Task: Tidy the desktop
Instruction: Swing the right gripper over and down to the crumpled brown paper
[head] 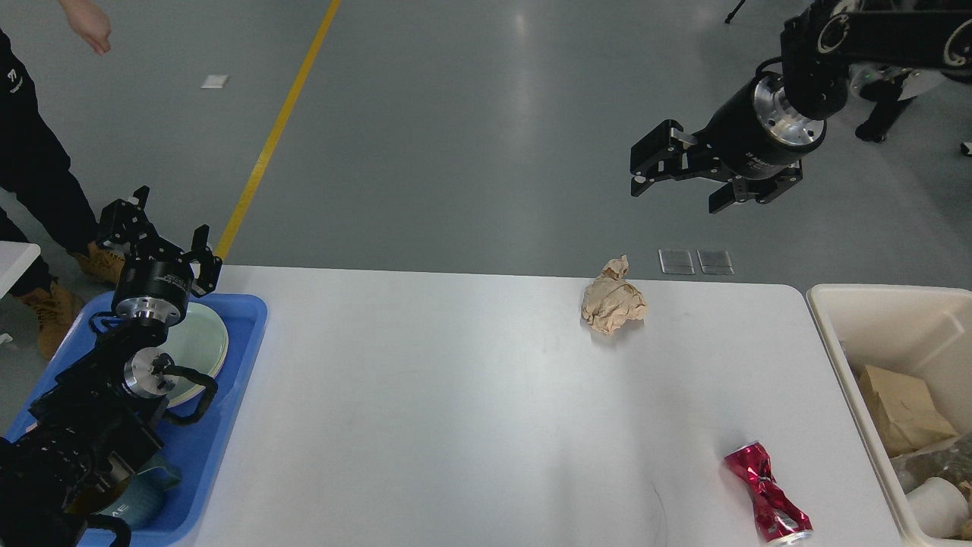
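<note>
The white desktop carries a crumpled brown paper ball near its far edge and a crushed red can at the front right. My right gripper hangs open and empty high above the floor, beyond the far edge and up-right of the paper ball. Over the blue tray at the left, my left gripper stands open with nothing between its fingers.
The blue tray holds a pale green plate and a teal cup. At the right stands a cream bin with cardboard and other rubbish inside. A person stands at the far left.
</note>
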